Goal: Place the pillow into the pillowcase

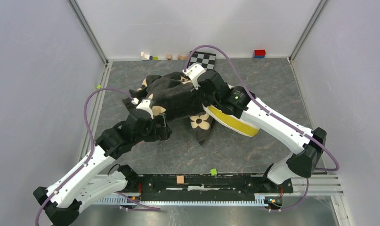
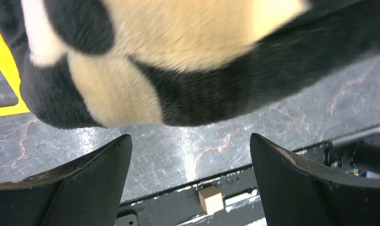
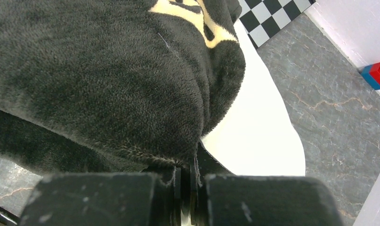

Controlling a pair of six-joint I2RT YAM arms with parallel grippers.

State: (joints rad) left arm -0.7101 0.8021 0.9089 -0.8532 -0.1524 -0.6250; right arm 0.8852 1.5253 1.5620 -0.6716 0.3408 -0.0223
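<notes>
Toward the middle of the tabletop (image 1: pixel 272 80), nearer its far edge, the pillowcase (image 1: pixel 173 96) lies bunched over the pillow (image 1: pixel 232 123), whose yellow-banded end sticks out toward the near right corner. The right gripper (image 3: pixel 185 188) is pinched tight on the case's edge beside the white pillow; the left gripper (image 2: pixel 190 137) gapes wide, holding nothing, plush cloth just ahead of it. Best, I judge, that the left take the opposite edge, then both draw evenly toward that corner.
</notes>
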